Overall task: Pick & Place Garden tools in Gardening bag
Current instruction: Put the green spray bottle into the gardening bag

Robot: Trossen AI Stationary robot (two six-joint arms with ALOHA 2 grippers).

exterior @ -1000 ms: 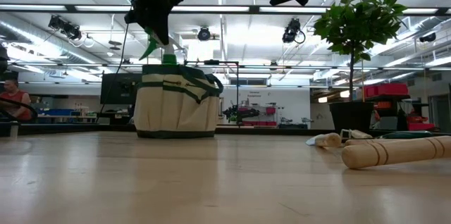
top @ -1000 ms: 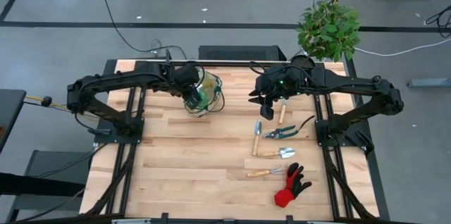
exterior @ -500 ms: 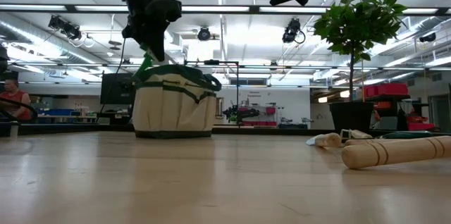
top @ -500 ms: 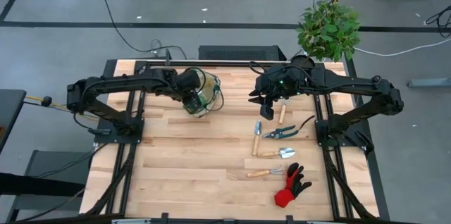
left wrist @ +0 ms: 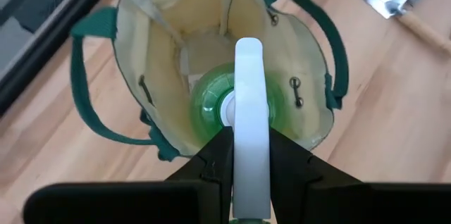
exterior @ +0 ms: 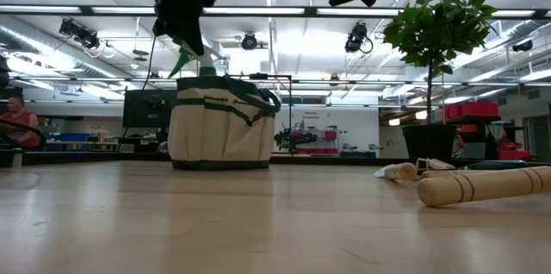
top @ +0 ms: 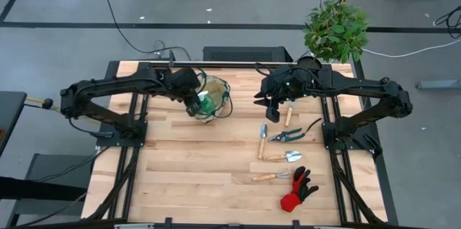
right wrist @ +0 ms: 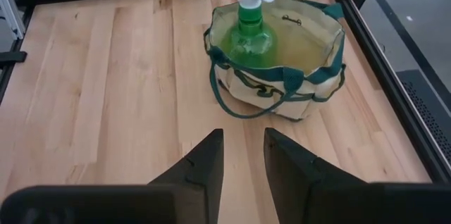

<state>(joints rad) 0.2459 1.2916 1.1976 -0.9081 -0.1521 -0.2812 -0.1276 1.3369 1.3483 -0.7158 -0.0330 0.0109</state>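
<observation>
My left gripper [left wrist: 250,155] pinched the green spray bottle [left wrist: 239,104] by its white head, its body inside the gardening bag [top: 209,98]. My right gripper [right wrist: 240,155] hung slightly parted and empty above the wooden table [top: 187,164], where shears [top: 287,135], trowel [top: 263,139] and glove [top: 297,189] lay.

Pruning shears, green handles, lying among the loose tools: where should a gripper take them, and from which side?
Probably across the closed blades near the pivot of the pruning shears, coming straight down. They lie flat on the table, the handles splay apart, and the narrow pivot end suits two fingers. The open right gripper hovers nearest; the trowel lies close alongside.
</observation>
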